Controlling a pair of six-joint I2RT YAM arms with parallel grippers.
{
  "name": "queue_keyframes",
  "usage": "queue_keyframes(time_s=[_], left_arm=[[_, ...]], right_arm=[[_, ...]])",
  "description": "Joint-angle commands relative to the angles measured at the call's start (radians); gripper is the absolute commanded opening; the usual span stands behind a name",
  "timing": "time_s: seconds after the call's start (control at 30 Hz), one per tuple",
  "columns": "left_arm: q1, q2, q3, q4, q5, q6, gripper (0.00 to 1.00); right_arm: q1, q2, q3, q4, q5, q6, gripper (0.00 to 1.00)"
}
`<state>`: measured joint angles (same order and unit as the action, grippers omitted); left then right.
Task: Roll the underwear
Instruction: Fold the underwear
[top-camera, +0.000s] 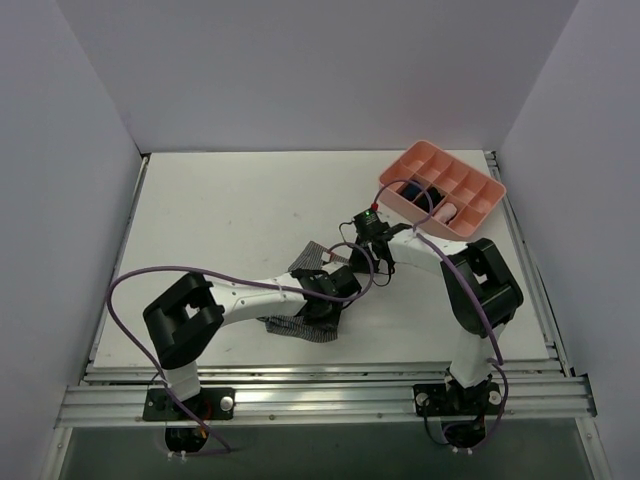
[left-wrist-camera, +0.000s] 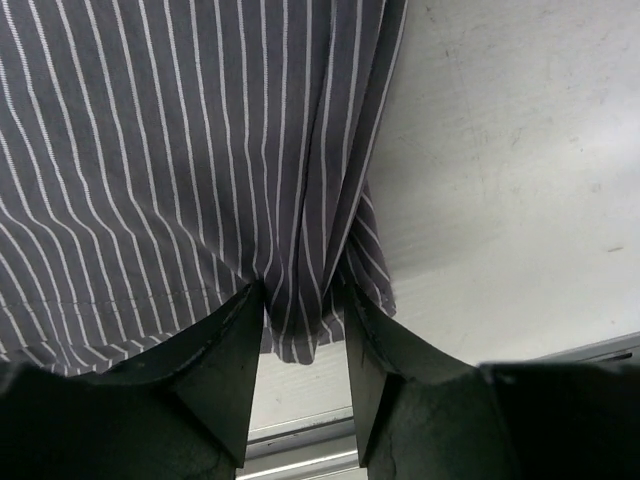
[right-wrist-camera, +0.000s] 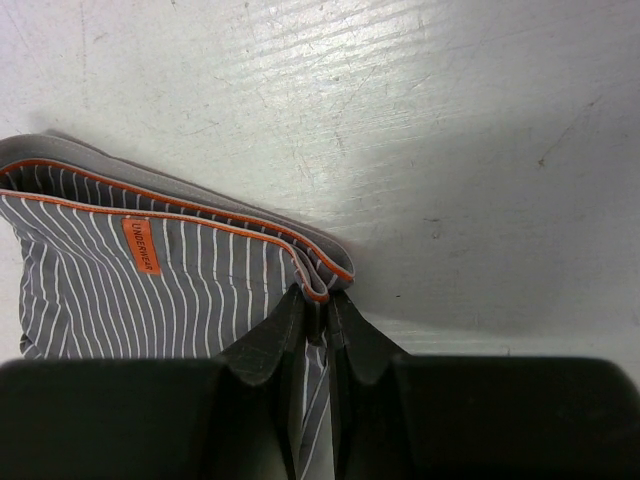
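Observation:
The underwear (top-camera: 297, 327) is grey cloth with fine white stripes, lying at the table's middle under both arms. In the right wrist view it (right-wrist-camera: 200, 285) shows its orange tag (right-wrist-camera: 141, 246) and its orange-edged grey waistband (right-wrist-camera: 150, 185). My right gripper (right-wrist-camera: 316, 298) is shut on the folded waistband corner; in the top view it (top-camera: 350, 263) is at the garment's far right end. My left gripper (left-wrist-camera: 305, 292) is closing on a bunched fold of the striped cloth (left-wrist-camera: 150, 150) near its edge; in the top view it (top-camera: 323, 308) is at the near end.
A pink divided tray (top-camera: 430, 150) stands at the back right, holding a dark rolled bundle (top-camera: 412, 190) and a pink one (top-camera: 447, 211). A metal rail (top-camera: 320, 395) runs along the table's front edge. White walls close in the left, back and right.

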<state>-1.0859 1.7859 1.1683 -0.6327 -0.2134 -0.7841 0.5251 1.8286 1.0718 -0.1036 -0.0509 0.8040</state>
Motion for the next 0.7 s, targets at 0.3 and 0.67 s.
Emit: queue_keyframes(time_s=[0.3,0.67], left_arm=[[-0.016,0.033,0.019,0.013,-0.069,-0.050,0.12],[-0.014,-0.060,0.047,-0.019,0.005,-0.034,0.20]], right_arm=[[-0.004,-0.009,-0.070,-0.051,-0.004,-0.019,0.05],[-0.014,-0.026,-0.058,-0.085,-0.003,-0.068,0.00]])
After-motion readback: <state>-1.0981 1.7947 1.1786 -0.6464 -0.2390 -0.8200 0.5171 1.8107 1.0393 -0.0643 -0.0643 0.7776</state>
